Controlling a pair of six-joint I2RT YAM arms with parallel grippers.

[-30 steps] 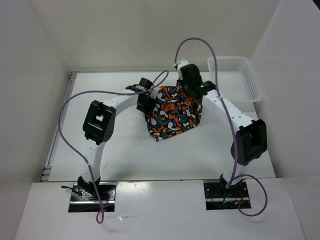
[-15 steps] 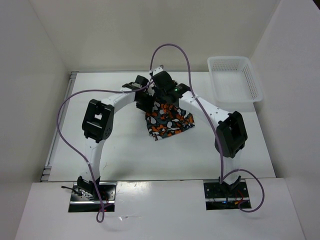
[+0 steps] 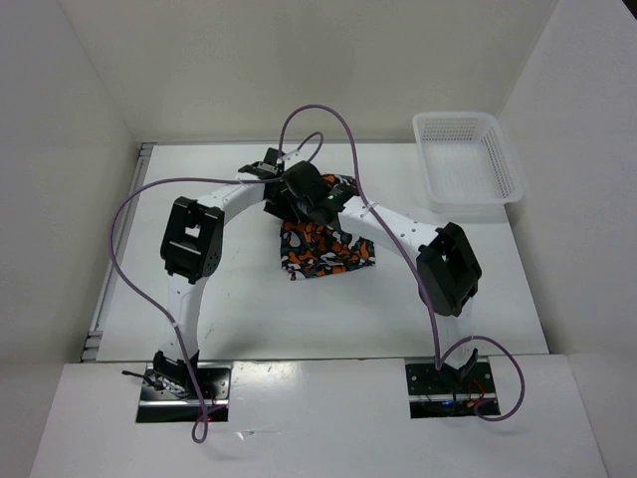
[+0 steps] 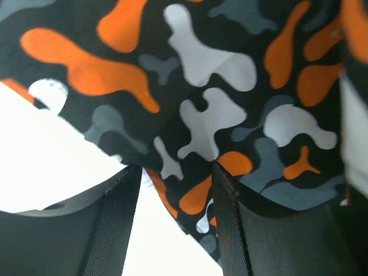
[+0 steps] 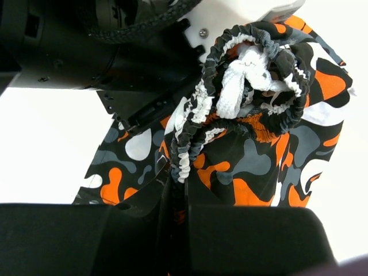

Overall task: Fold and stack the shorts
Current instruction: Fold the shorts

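Two waistband point(image 5: 198, 109) corners look the best holds on limp, light shorts point(image 3: 323, 254); my right pincer point(image 5: 178, 198) clamps cloth, left pincer point(image 4: 172, 221) gapes.

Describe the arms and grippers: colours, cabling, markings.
The left arm and right arm have white links with boxy black joint housings. A purple cable loops along each, from base to wrist. A green light glows on the right wrist. The left fingers are black with cross-hatched pads; the right fingers look plain black.

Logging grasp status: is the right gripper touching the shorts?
Touching. The right wrist view shows the right gripper closed on a fold of the shorts, cloth pinched between its fingers.
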